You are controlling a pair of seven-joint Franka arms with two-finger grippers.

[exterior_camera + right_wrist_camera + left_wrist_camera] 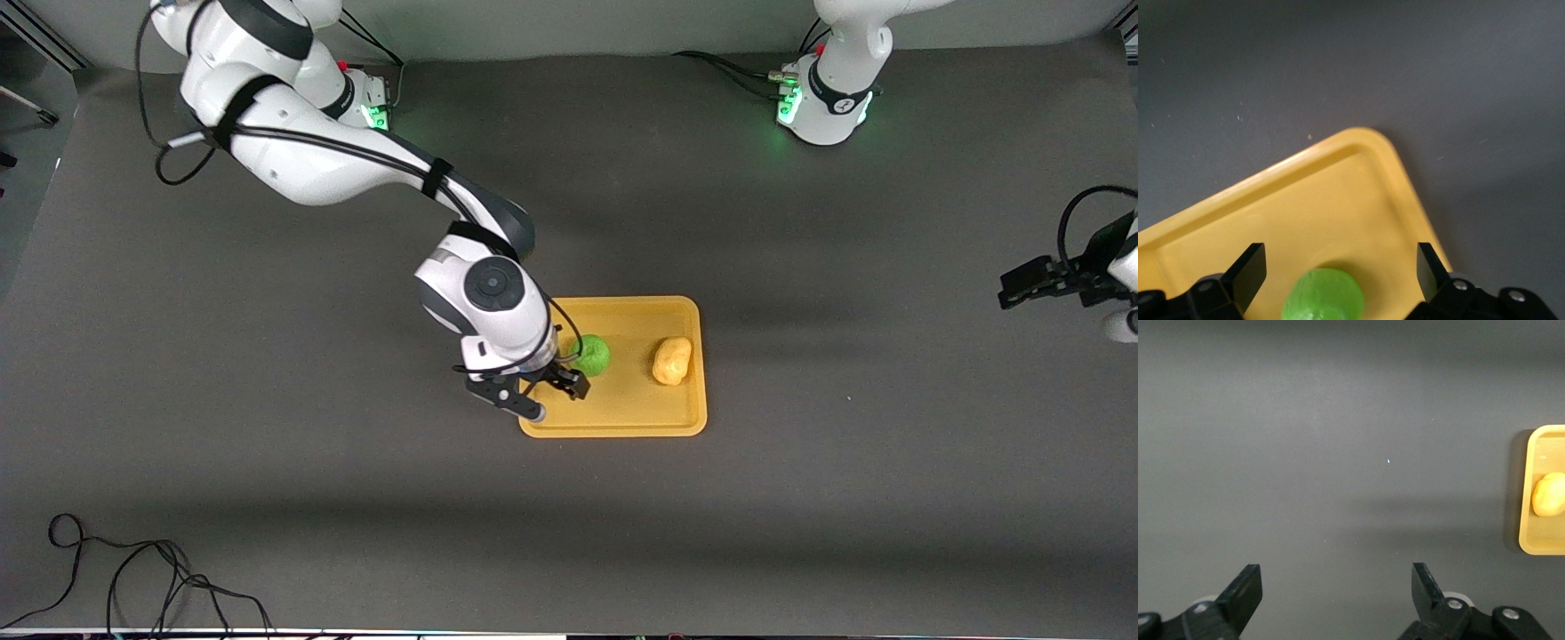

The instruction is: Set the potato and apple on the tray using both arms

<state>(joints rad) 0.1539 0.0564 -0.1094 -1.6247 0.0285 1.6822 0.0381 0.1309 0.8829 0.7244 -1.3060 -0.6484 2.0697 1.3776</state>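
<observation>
Tray [622, 422] as landmark, working from the front camera outward.

My right gripper [539, 396] hangs over the tray's corner nearest the camera at the right arm's end. Fingers spread, nothing between them. In the right wrist view the apple [1323, 302] sits on the tray floor between my open fingertips [1248, 270], apart from both.

Apple [591, 354]: on the tray, at the right arm's end of it, just beside my right gripper. Released, by the look of it.

Potato [672, 361]: on the tray too, toward the left arm's end, close to that rim, well apart from the apple. Left wrist view catches it [1549, 495] at the picture's edge, inside the rim [1526, 487].

My left gripper [1031, 283] waits well off the tray, over bare table at the left arm's end. Released, holding nothing; both black fingers [1245, 590] stand wide apart.

Judgement: both items look placed; what remains is getting clear.

Risks:
- Apple is round. If my right fingers clip it while lifting or swinging away, it may roll across the tray floor, into the potato or against the low rim.
- A finger catching the rim on the way up could jolt the tray and shift both pieces.
- A straight lift before any sideways travel looks safest.
</observation>
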